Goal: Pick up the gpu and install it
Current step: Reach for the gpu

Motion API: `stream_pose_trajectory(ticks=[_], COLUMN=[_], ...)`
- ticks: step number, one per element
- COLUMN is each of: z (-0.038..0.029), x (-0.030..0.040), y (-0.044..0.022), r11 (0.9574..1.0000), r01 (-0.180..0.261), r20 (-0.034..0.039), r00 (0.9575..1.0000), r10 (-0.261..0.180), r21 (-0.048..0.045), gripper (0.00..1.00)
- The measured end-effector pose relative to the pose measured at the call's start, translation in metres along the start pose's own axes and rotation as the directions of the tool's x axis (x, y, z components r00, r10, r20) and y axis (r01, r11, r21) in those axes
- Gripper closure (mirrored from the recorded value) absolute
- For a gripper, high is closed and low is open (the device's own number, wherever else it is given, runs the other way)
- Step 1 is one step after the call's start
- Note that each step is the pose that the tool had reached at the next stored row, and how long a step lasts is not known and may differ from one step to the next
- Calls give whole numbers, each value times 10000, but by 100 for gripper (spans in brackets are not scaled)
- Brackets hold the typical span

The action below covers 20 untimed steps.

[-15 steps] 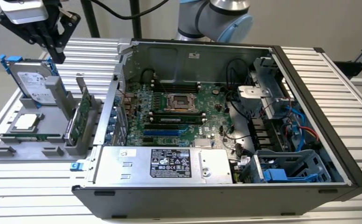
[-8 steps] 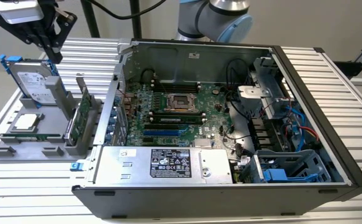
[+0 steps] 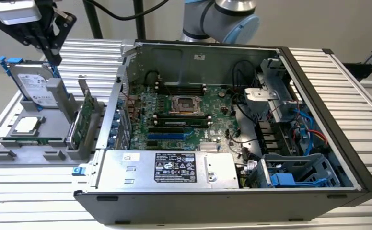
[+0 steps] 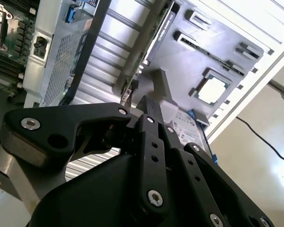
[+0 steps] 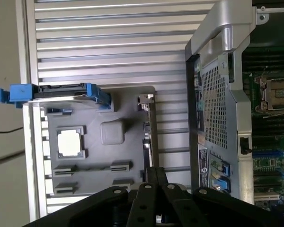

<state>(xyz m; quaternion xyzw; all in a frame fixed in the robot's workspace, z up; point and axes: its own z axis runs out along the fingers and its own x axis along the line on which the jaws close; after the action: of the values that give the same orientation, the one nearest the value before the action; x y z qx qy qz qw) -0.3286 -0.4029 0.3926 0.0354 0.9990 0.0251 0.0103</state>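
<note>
Ribbed aluminium table (image 3: 32,201) carries a grey tray (image 3: 19,158) and the open case (image 3: 237,211); my pincer (image 3: 57,58), clenched empty, hangs above the tray's upright gpu (image 3: 84,117).

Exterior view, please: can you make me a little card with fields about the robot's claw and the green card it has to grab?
gpu: standing on edge in the grey tray, beside the open computer case
gripper: above the tray, shut, holding nothing
contact: none, gpu untouched
tray neighbours: hard drive with blue frame, upright; processor chip, lying flat
install: gpu not yet on the motherboard
</note>
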Motion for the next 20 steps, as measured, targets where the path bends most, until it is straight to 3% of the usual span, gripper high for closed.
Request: stream_pose_trajectory(ticks=[20], z=[-9], x=[-14], y=[-191], r11=[10000], r01=[0], r20=[0], r00=[10000], r10=[0], r21=[0], gripper=[100])
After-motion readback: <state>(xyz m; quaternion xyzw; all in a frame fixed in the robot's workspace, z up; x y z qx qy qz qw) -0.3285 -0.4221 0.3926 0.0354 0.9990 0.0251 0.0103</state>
